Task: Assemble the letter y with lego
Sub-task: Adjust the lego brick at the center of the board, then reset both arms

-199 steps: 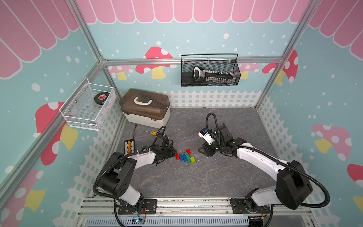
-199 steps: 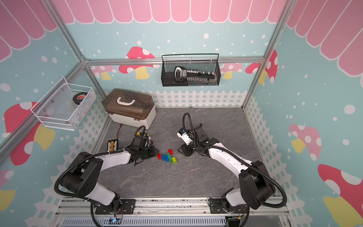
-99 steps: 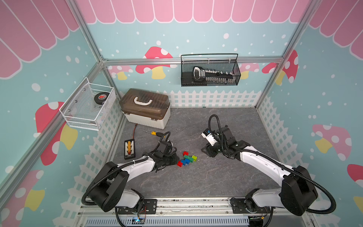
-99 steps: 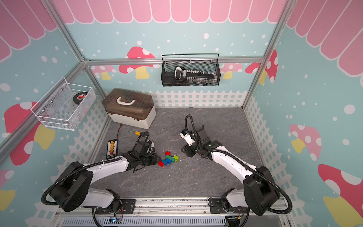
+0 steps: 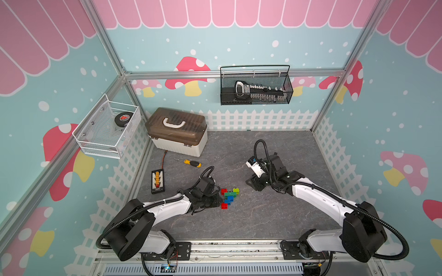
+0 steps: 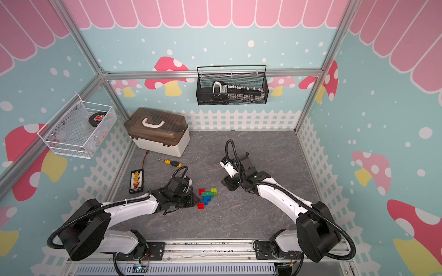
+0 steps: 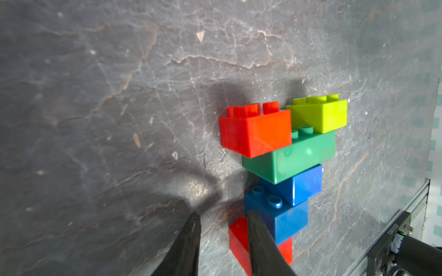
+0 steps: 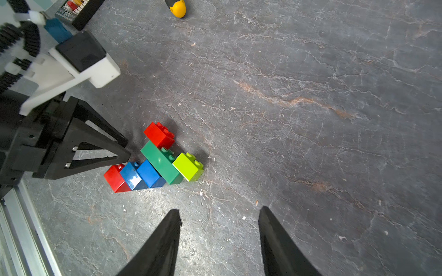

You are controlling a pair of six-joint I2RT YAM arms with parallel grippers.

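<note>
Six bricks point(image 8: 162, 162) joined as the letter y point(image 5: 229, 197) lie flat on the table point(image 8: 311, 71). The left gripper point(image 8: 127, 150), jaws partly open, is just beside its red foot point(image 8: 116, 178). The right gripper point(image 8: 220, 211) is partly open, empty, near.

I see a toolbox point(image 5: 176, 130) in the table's point(image 5: 239, 222) back-left corner, with a screwdriver point(image 5: 190, 163) and a connector strip point(image 5: 157, 178) before it.

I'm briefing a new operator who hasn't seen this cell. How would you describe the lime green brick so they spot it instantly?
Near the middle of the grey table, find the small Y-shaped cluster of joined bricks. The lime green brick is stuck to the dark green brick at one forked tip, beside the red tip; it is the only lime piece.
</note>
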